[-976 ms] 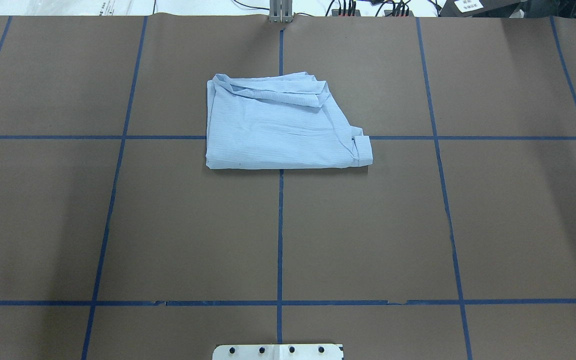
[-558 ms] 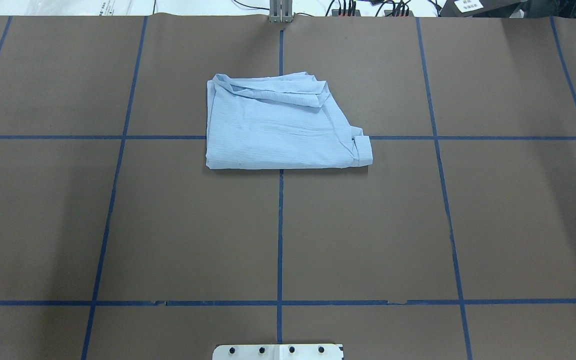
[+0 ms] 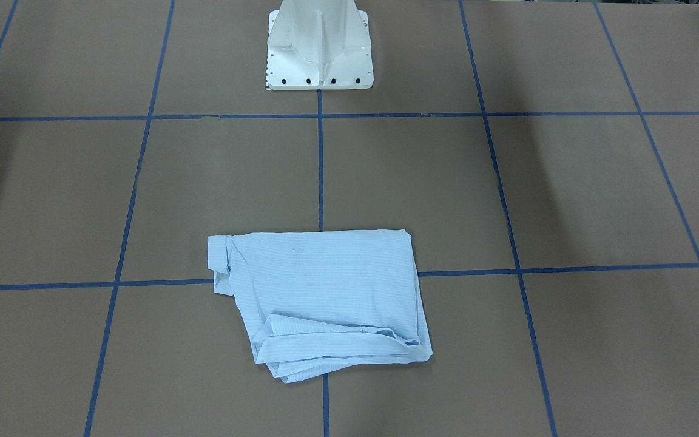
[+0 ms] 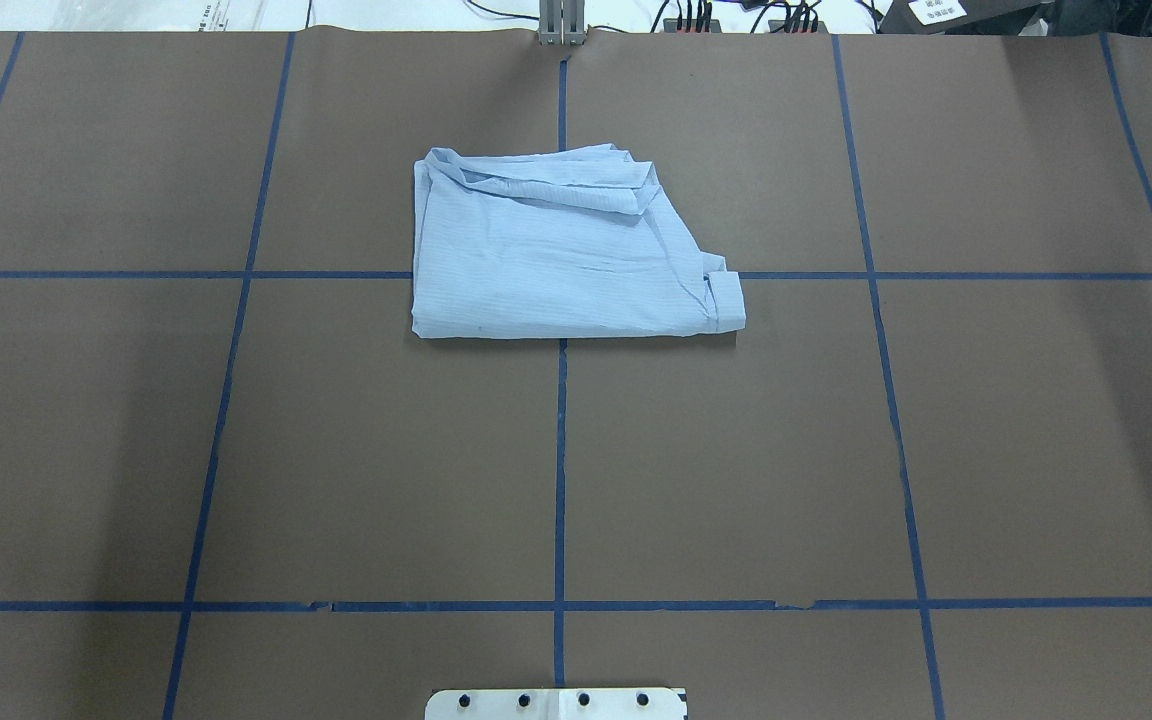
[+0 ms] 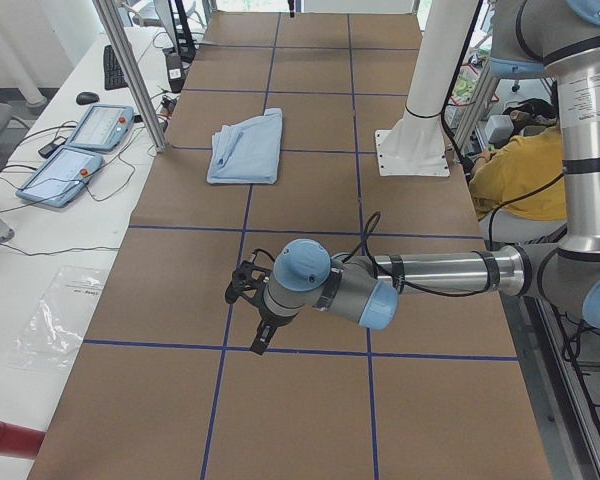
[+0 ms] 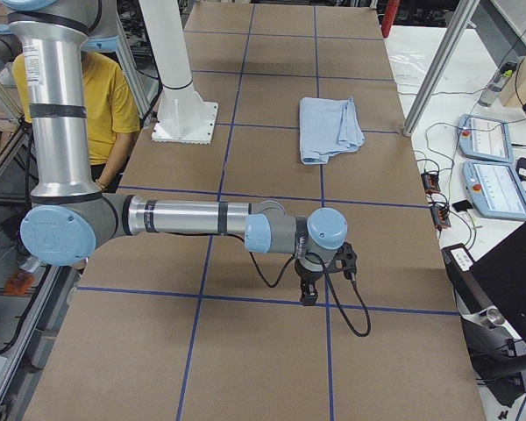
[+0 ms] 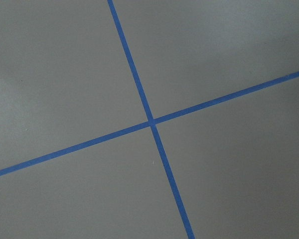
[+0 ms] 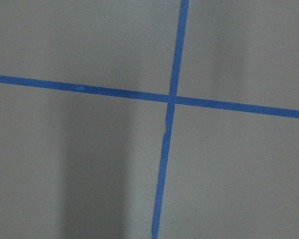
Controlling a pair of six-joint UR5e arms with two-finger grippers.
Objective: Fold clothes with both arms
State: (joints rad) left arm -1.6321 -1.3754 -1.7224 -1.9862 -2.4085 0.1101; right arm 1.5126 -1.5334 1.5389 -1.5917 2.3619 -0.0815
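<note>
The clothes are one light blue striped shirt (image 4: 556, 250), lying folded into a flat packet on the brown table, on the far side of the centre from the base. It also shows in the front view as the shirt (image 3: 319, 291) and in both side views (image 5: 248, 145) (image 6: 329, 127). Both arms are far from it, out toward the table's ends. The left gripper (image 5: 259, 338) points down over a tape crossing, and so does the right gripper (image 6: 309, 296). I cannot tell whether either is open or shut. The wrist views show only brown table and blue tape.
The white pedestal base (image 3: 319, 48) stands at the near middle edge. Control tablets (image 5: 80, 145) and cables lie beyond the far edge, beside metal posts (image 5: 130, 70). A laptop (image 6: 508, 281) sits near the right end. A person in yellow (image 6: 105, 96) sits behind the robot.
</note>
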